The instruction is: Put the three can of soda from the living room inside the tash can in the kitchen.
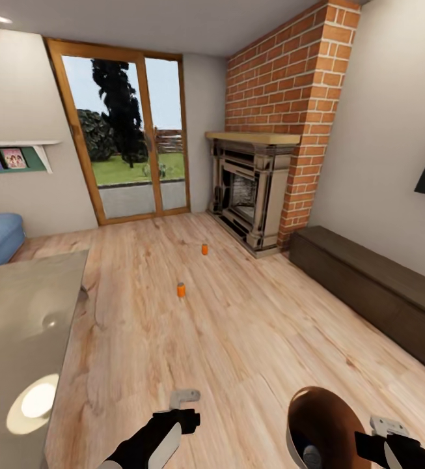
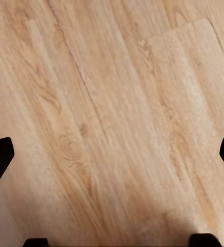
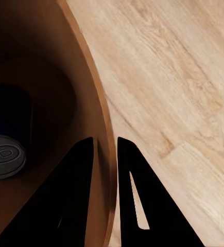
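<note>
With your right end effector [image 3: 105,149] clamped on the rim of the tash can [image 1: 323,417], one can of soda [image 3: 4,155] already inside, keep it level while rolling toward the nearer can [image 1: 181,290] and farther can [image 1: 204,249] on the floor [image 1: 238,339], left end effector [image 1: 185,395] apart.

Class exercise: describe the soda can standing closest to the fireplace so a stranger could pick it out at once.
Start at the red-brick fireplace on the far wall. On the wood floor just in front of its left corner stands a small orange can. A second orange can stands nearer the robot; yours is the farther one.
</note>
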{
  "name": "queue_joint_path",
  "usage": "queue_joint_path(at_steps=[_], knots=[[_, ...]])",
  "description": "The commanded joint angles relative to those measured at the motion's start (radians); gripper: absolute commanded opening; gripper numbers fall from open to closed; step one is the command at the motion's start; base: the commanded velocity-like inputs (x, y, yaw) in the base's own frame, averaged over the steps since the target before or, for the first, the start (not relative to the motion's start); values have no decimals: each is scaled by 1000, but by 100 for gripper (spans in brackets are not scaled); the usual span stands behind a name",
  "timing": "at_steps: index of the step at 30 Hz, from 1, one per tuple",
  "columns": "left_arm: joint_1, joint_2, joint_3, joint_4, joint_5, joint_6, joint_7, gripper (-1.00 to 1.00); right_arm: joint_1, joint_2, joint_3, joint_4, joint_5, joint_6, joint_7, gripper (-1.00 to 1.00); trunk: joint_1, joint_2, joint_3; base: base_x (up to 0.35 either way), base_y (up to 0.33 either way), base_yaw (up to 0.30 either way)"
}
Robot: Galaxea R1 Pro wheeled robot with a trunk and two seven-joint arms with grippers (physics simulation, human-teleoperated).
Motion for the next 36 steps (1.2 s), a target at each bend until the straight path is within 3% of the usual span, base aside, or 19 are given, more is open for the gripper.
queue_joint_path(at_steps=[1, 9, 36], knots=[[0, 0, 0, 0, 0, -1, 0, 100, -1, 0, -2, -1, -11, 1, 8, -100, 0, 0, -1, 339, -45, 239], [0, 0, 0, 1, 0, -3, -1, 100, -1, 0, -2, -1, -11, 1, 8, -100, 0, 0, -4, 343, -14, 136], [0, 0, 0, 1, 0, -6, -2, 100, -1, -1, -2, -1, -11, 1, 9, -100, 0, 0, -4, 345, -72, 4]])
